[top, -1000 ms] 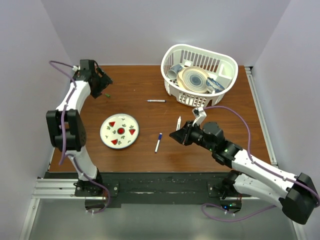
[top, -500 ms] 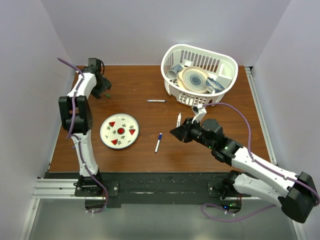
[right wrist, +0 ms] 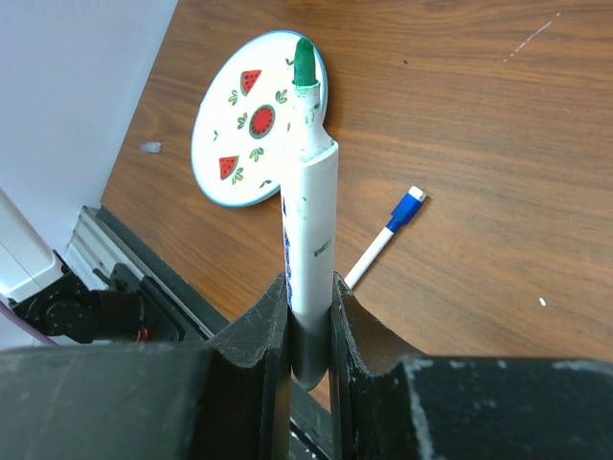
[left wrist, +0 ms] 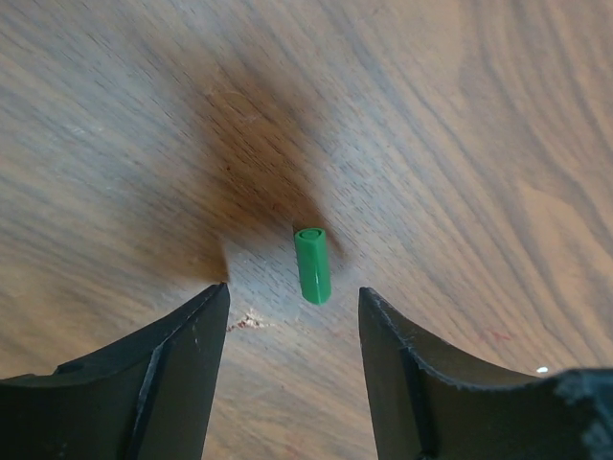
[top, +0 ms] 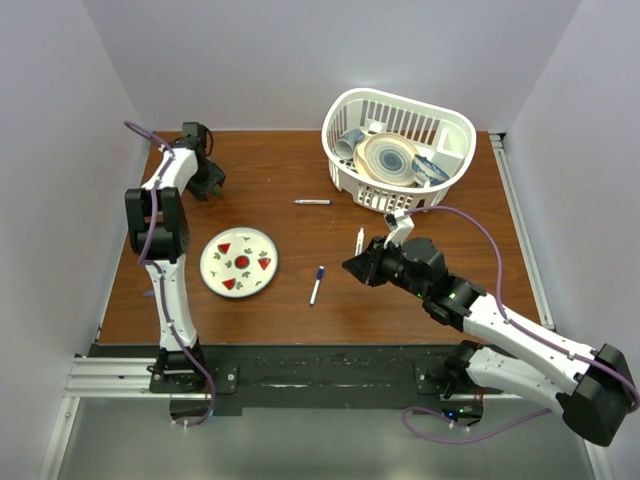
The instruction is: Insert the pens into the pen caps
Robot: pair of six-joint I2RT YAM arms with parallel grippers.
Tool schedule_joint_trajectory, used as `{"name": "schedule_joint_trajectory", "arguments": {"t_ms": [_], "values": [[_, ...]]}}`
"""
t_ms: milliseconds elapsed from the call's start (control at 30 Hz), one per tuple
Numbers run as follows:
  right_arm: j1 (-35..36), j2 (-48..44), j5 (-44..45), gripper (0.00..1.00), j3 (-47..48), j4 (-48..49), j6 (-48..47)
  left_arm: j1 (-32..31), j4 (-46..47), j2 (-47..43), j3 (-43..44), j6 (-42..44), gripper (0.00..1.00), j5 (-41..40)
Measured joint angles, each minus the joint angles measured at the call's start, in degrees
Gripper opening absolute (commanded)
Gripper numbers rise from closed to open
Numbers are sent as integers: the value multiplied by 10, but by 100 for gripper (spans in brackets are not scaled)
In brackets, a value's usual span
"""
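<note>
A small green pen cap lies on the wood just ahead of the gap of my left gripper, whose jaws stand open and empty on either side of it. In the top view the left gripper is at the far left of the table and nearly hides the cap. My right gripper is shut on a white pen with a bare green tip, held off the table at centre right. A blue-capped pen and a third pen lie on the table.
A watermelon-print plate sits left of centre. A white slotted basket with dishes stands at the back right. Purple walls close in the left, back and right.
The left arm has swung its elbow toward the back and brought the gripper down over the green cap. The right gripper with its pen has shifted only slightly.
</note>
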Motion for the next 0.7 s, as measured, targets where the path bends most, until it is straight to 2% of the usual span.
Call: {"name": "schedule_joint_trajectory", "arguments": {"t_ms": [167, 433, 700], "values": [[0, -7, 6, 0, 1, -9, -2, 0, -5, 16, 13, 6, 59, -5], [0, -24, 17, 0, 1, -13, -2, -1, -22, 27, 29, 28, 47, -30], [0, -35, 17, 0, 1, -31, -2, -1, -46, 27, 29, 52, 42, -69]]}}
